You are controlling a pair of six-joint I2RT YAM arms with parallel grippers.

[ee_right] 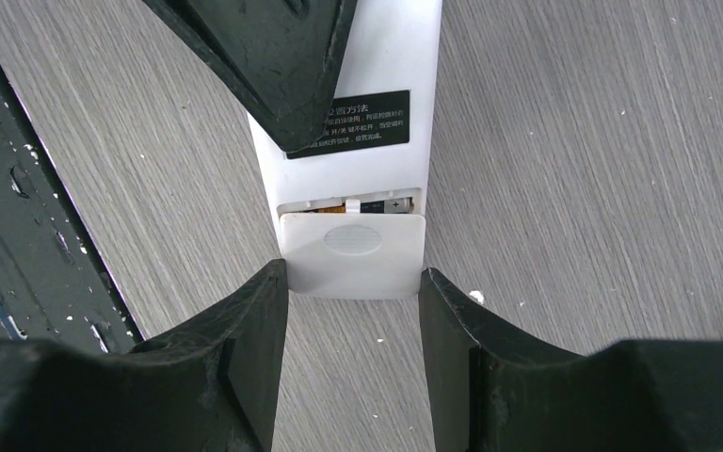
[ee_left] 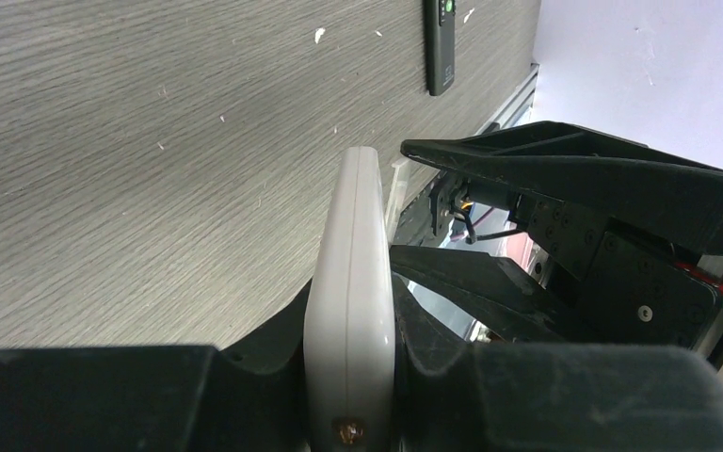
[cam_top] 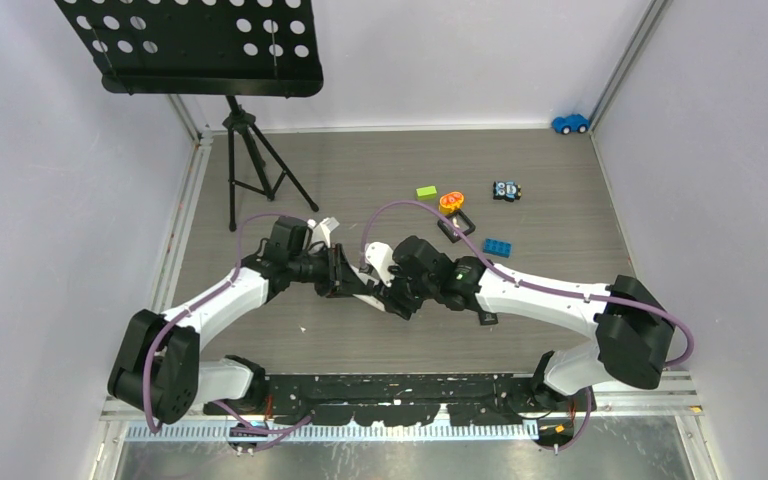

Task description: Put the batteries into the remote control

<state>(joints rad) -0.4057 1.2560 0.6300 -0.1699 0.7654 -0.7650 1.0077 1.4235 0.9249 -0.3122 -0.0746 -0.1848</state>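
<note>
The white remote control lies back up between both grippers. My left gripper is shut on its body, seen edge-on, also in the top view. The battery bay is partly uncovered, and batteries show in the slot, one dark and one with an orange end. The white battery cover sits at the remote's end. My right gripper clamps the cover's end between its fingertips. In the top view the right gripper meets the remote.
A black remote lies on the table near the front rail. Toys lie at the back right: a green brick, an orange piece, a blue brick, a blue car. A tripod stand stands back left.
</note>
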